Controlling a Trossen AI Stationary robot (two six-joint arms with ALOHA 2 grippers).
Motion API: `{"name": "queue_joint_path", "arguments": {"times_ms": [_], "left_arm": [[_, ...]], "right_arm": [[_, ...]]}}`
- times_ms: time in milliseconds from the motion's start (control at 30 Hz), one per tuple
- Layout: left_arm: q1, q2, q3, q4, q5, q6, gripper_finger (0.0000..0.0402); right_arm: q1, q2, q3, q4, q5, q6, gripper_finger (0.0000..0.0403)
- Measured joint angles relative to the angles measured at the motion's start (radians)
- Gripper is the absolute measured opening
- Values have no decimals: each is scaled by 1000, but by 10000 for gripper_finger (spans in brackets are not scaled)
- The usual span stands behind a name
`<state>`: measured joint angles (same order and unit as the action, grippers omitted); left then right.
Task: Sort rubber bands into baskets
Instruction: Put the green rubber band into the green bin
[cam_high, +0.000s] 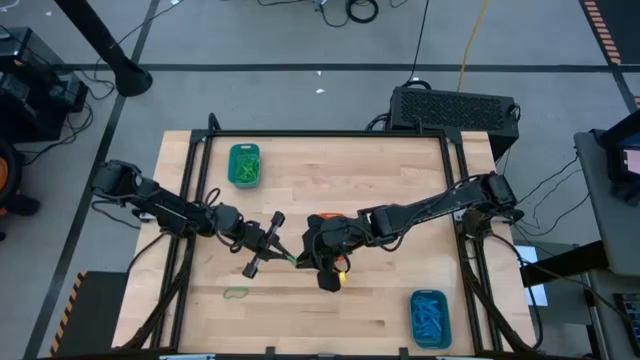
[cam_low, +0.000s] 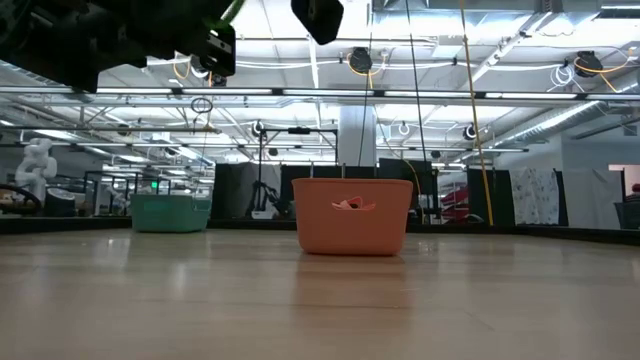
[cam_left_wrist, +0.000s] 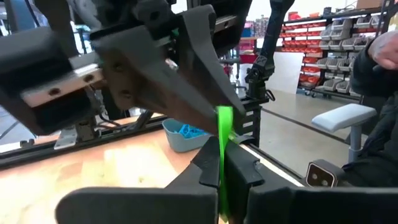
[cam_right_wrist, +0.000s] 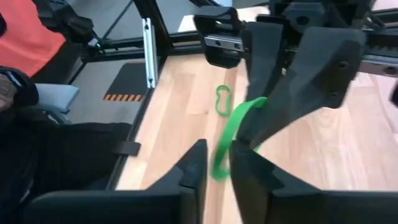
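At the upper left of the table in the high view stood a teal basket (cam_high: 245, 165) holding green bands. Nearer the centre, the left gripper (cam_high: 287, 253) was clenched on a green rubber band (cam_left_wrist: 223, 152) stretched to the right gripper (cam_high: 303, 258), whose fingers (cam_right_wrist: 194, 167) stood slightly parted around the band's other end. The step looked like a handover: the right should let go fully before the left pulls away, or the band may snap loose. A loose green band (cam_high: 236, 293) lay lower left; an orange basket (cam_high: 326, 217) sat centre, a blue-filled basket (cam_high: 430, 318) lower right.
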<state>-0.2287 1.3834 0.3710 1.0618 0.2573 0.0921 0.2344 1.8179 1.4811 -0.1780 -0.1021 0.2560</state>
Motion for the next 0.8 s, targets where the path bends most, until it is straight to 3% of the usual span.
{"name": "queue_joint_path", "arguments": {"times_ms": [100, 200, 300, 467, 600, 700, 800], "left_arm": [[5, -10, 0, -41, -9, -8, 4], [36, -78, 0, -193, -64, -9, 3], [82, -187, 1, -427, -215, -34, 3], [210, -397, 1, -768, -508, -30, 3], [379, -505, 1, -947, -716, -35, 2], [533, -521, 1, -1046, -736, -92, 2], [680, -492, 1, -1116, -689, -166, 2]], "right_arm": [[-16, 0, 0, -32, 0, -25, 89], [-36, 0, 0, -119, 1, -43, 122], [-52, 0, 0, -241, 26, -30, 142], [-52, 16, -3, -365, 241, 9, 153], [-51, 14, -38, -304, 313, -10, 153], [-52, 16, -61, -273, 313, -30, 153], [-52, 14, -74, -241, 313, -46, 153]]}}
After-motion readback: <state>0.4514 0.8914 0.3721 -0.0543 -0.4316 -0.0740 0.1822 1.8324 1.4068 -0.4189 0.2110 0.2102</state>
